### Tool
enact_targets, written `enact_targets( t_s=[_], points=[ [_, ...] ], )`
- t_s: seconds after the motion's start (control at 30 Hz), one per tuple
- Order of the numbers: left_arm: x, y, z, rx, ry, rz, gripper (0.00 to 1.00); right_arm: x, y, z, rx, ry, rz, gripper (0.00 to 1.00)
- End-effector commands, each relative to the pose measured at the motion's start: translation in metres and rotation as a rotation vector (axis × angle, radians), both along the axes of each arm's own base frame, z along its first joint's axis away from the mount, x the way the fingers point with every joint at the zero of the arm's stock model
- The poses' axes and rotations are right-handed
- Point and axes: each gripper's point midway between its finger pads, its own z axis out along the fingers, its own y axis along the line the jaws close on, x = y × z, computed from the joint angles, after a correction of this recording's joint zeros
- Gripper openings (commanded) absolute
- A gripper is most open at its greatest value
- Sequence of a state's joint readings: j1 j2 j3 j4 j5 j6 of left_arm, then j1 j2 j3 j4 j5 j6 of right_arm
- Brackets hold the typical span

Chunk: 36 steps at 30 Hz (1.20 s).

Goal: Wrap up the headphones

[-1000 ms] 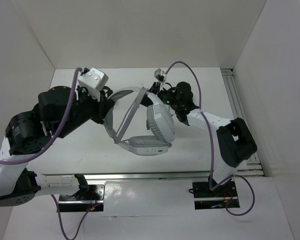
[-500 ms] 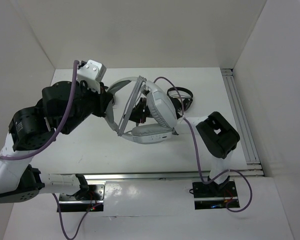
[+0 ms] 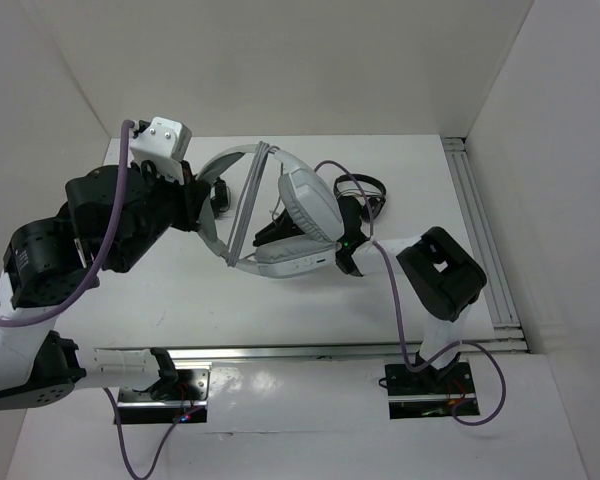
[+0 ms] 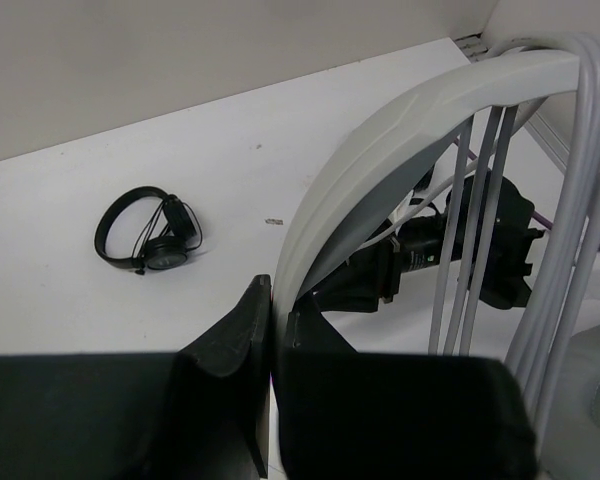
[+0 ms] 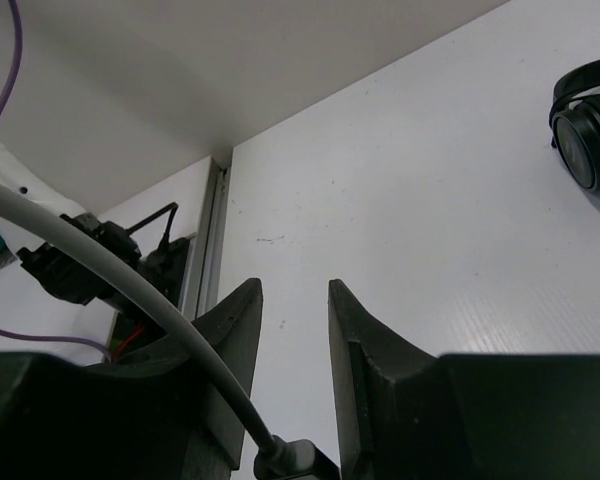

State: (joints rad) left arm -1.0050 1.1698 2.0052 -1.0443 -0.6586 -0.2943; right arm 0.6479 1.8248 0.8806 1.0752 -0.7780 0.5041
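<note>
**Grey headphones pinched by the band, cable looped across**

The left gripper (image 4: 278, 305) is clamped on the edge of the wide headband of the light grey headphones (image 3: 310, 205), which are held above the middle of the table (image 3: 150, 290). Strands of the thin grey cable (image 4: 490, 190) cross the band, and the earcups are big and padded. The right gripper (image 5: 295, 300) has its jaws slightly spread, with the cable's plug end low between them. Small black headphones (image 4: 145, 235) lie apart on the table.

One fixed view sits high above and behind both arm bases, facing down on the whole desk (image 3: 180, 290). Our left wrist camera sits close behind the left pincer (image 4: 272, 300), facing across the desk. The headphones (image 4: 380, 130), shared with the top view, loom just right of that pincer. Our right wrist camera looks out between the right pincer (image 5: 295, 300) fingers, low over the desk.
</note>
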Motion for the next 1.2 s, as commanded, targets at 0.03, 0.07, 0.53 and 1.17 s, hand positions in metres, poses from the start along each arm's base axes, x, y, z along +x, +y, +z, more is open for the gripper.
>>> enact_targets(
  t_s=[0.03, 0.07, 0.53, 1.17],
  points=[
    [-0.004, 0.009, 0.051, -0.235, -0.095, 0.031, 0.00, -0.005, -0.006, 0.034, 0.060, -0.101, 0.000, 0.39],
    [-0.004, 0.009, 0.051, -0.235, -0.095, 0.031, 0.00, -0.006, -0.007, 0.031, 0.055, -0.094, 0.000, 0.37],
    [0.001, 0.016, 0.053, -0.240, -0.102, 0.091, 0.00, -0.008, -0.011, 0.016, 0.007, -0.055, -0.012, 0.40],
    [0.060, 0.028, 0.018, -0.306, -0.023, 0.466, 0.00, -0.046, -0.009, -0.007, -0.132, -0.018, -0.218, 0.00]
  ],
)
